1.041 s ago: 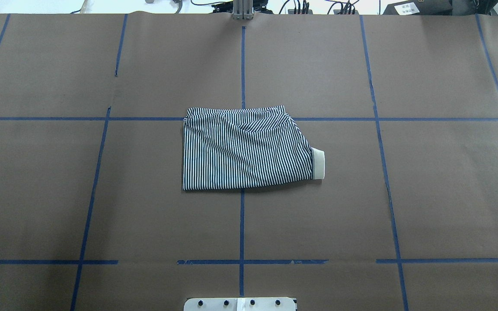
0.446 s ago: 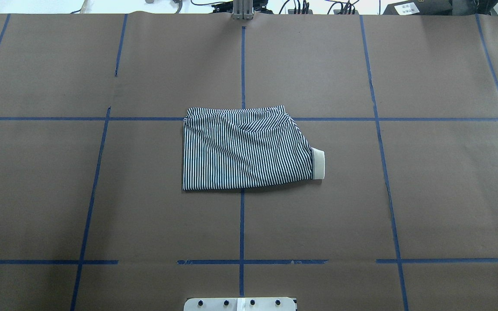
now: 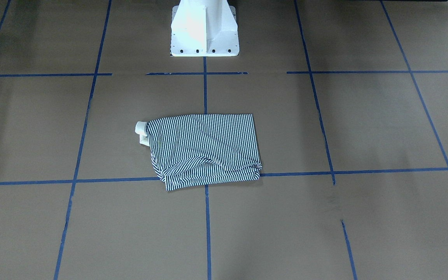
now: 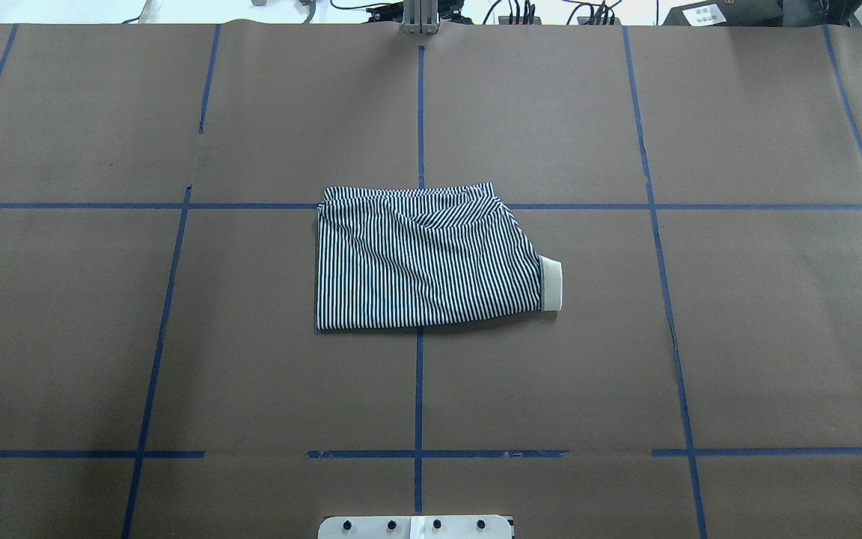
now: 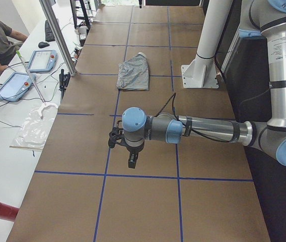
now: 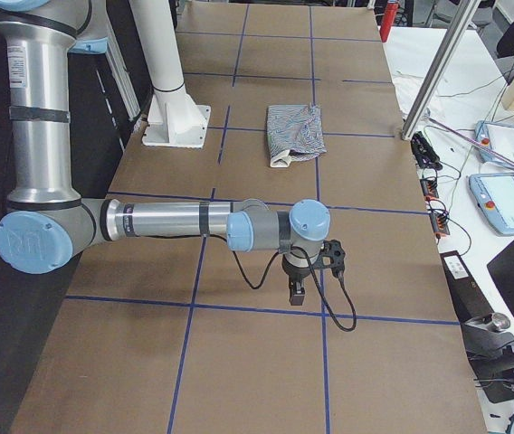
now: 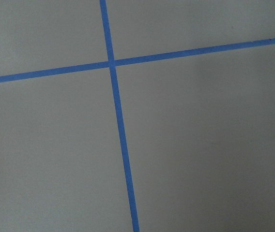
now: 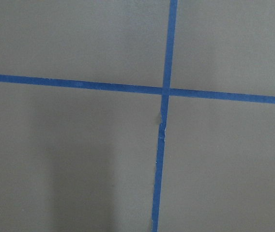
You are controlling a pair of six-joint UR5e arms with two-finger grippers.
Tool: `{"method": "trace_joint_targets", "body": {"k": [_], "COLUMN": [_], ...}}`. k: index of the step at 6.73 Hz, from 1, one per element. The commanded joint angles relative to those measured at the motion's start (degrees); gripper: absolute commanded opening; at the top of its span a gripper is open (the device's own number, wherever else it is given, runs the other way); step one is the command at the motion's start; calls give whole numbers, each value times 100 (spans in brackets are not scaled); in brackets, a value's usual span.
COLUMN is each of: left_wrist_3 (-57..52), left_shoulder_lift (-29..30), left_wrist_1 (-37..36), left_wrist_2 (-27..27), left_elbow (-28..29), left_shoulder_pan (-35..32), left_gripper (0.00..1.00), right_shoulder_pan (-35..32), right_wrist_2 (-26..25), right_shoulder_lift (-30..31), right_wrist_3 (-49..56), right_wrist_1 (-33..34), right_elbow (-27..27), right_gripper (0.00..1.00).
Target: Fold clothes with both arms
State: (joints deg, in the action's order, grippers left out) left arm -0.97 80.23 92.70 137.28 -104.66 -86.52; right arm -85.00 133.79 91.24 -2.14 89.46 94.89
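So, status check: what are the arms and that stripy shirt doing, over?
Left gripper and right gripper hang over the table ends, open or shut unclear. Striped shirt folded, mid-table, untouched. Nothing on or against it.

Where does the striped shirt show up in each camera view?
Front-facing: shirt centre, cream end left.
Overhead: shirt centre, cream end right.
Exterior left: shirt upper middle.
Exterior right: shirt upper middle.
Left wrist: not in it.
Right wrist: not in it.
Landmark: white base, top in front-facing, bottom edge overhead, beside the shirt in both side views.
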Motion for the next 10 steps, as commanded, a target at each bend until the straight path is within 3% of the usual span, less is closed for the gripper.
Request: {"method": "trace_joint_targets", "body": {"k": [1,3,5,10], "left_wrist_3": [0,0,0,53], "left_shoulder_lift": [28,71,98,63], "left_wrist_1": [3,20,20,-41], "left_wrist_2": [9,9,18,-8], "left_elbow": [-2,16,-28,60], "left_shoulder_pan": [4,4,4,-40], "left_gripper": [100,100,100,100], "right_shoulder_pan": [1,88,185,194], "right_wrist_2": [-28,-229,-457,-468], "right_shoulder_lift": [-28,-36,-115,-45], "right_wrist_3": [-32,-49,-49,-49], "right_wrist_1": [62,63,683,704], "right_elbow": [266,415,713,724], "right_gripper": [100,100,100,100]}}
